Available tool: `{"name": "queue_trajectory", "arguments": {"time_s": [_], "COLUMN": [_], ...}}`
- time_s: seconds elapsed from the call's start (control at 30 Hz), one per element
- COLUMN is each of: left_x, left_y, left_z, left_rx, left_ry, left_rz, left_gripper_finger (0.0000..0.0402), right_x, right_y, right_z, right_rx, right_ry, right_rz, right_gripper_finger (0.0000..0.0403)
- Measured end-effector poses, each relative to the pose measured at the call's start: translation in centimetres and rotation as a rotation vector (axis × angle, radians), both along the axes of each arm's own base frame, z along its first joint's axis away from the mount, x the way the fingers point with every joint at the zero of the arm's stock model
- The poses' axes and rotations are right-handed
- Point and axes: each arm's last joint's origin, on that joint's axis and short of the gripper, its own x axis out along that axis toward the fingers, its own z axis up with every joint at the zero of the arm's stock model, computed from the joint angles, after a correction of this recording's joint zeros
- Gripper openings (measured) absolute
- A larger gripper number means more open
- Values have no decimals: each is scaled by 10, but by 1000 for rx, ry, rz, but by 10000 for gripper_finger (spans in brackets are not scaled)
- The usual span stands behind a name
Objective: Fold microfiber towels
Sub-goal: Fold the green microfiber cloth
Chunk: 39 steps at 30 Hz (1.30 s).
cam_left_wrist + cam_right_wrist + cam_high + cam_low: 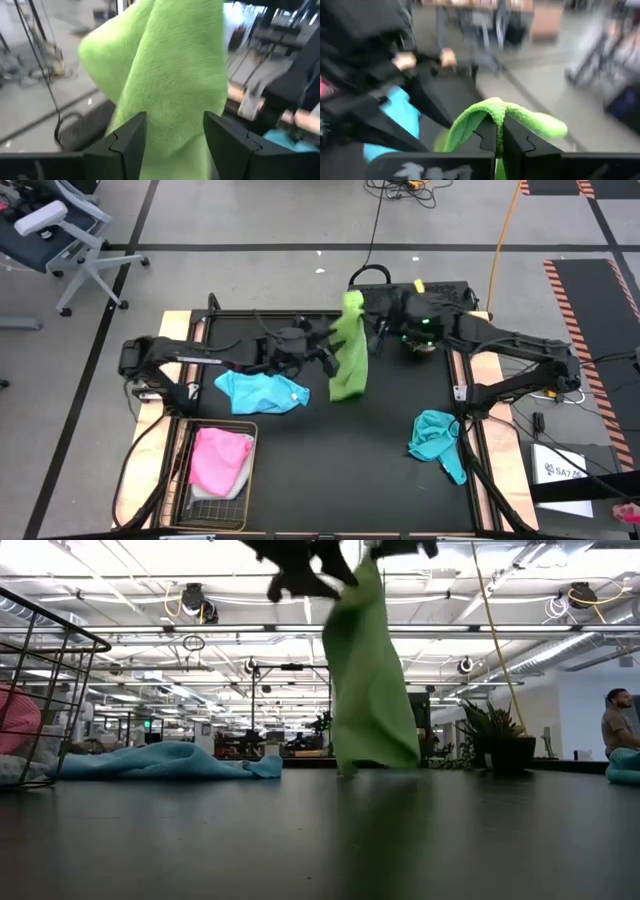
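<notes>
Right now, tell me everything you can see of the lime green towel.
The lime green towel is a fuzzy microfiber cloth, hanging lengthwise above the black table. The right pincer is shut on a fold at its top edge. The left pincer stands open with the cloth between its fingers, not clamped. In the low view its bottom edge hangs at about the tabletop; whether it touches is unclear.
</notes>
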Motion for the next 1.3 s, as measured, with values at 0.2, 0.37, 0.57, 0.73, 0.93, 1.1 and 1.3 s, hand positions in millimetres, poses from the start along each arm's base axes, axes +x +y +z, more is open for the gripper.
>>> {"name": "queue_trajectory", "arguments": {"time_s": [0.2, 0.37, 0.57, 0.73, 0.93, 1.1, 1.3], "left_x": [-27, -35, -31, -24, -15, -10, -12], "left_y": [-3, -6, -5, -13, -25, -31, -32], "left_z": [39, 47, 32, 23, 21, 18, 18], "left_rx": [93, 133, 190, 298, 413, 415, 397], "left_ry": [-76, -65, 83, 170, 195, 184, 187], "left_rz": [-20, -32, -25, -86, -61, -59, 31], "left_gripper_finger": [198, 198, 198, 198, 198, 198, 198], "right_x": [-15, -17, -13, -10, 7, 28, 47], "right_y": [3, 7, 10, 9, -1, -16, -22], "right_z": [45, 44, 39, 37, 24, 7, -12], "right_rx": [-78, -29, 2, 8, 49, 37, 84], "right_ry": [-155, -136, -110, -95, -69, -12, 25], "right_rz": [-2, 27, 64, 59, 20, -53, -70], "right_gripper_finger": [0, 0, 0, 0, 0, 0, 0]}}
